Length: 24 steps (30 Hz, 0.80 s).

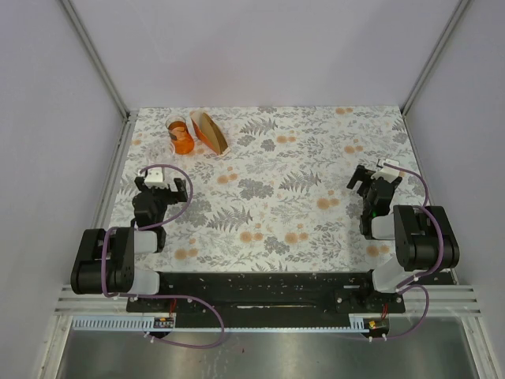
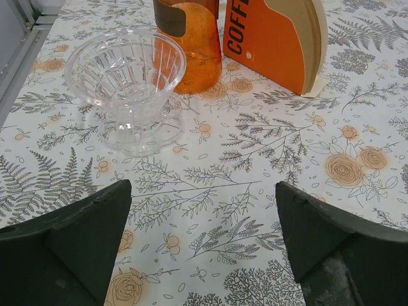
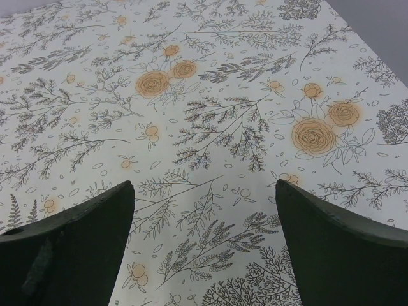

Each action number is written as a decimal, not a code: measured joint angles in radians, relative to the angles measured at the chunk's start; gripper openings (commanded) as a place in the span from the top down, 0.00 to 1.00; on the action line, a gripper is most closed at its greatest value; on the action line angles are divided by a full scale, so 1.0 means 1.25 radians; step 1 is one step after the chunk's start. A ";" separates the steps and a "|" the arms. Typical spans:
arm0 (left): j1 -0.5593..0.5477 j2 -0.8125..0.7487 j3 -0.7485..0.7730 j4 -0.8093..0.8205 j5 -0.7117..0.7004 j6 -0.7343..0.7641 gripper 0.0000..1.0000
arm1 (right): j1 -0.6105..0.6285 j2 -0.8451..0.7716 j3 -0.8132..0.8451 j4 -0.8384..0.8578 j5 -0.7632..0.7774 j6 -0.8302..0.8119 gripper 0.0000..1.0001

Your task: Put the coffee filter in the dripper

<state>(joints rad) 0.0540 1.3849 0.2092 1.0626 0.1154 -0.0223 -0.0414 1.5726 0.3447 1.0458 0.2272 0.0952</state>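
The dripper (image 2: 125, 83) is a clear ribbed cone standing upright on the flowered tablecloth, with an orange cylinder (image 2: 191, 38) right behind it. In the top view the pair (image 1: 181, 136) is at the far left of the table. No single loose coffee filter shows; I only see the bundle of brown filters (image 2: 313, 44) in its orange holder (image 2: 271, 44). My left gripper (image 2: 203, 191) is open and empty, a short way in front of the dripper (image 1: 162, 183). My right gripper (image 3: 204, 188) is open and empty over bare cloth at the right side (image 1: 372, 183).
The filter holder (image 1: 209, 132) stands just right of the dripper, its open edge facing right. White walls with metal posts (image 1: 95, 59) close in the table on three sides. A metal rail (image 2: 22, 48) runs along the table's left edge.
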 measured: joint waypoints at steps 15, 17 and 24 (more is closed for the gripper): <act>0.013 -0.006 0.006 -0.023 0.054 0.007 0.01 | 0.000 -0.134 0.086 -0.242 -0.036 0.001 0.00; 0.025 -0.031 0.018 -0.071 0.092 0.014 0.01 | 0.000 -0.190 0.150 -0.333 -0.070 0.013 0.00; 0.060 -0.131 0.244 -0.382 0.229 0.022 0.03 | -0.001 -0.325 0.346 -0.590 -0.247 0.062 0.01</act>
<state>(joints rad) 0.1291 1.2213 0.5148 0.5846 0.4015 0.0055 -0.0422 1.1667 0.7776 0.3084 -0.0818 0.1722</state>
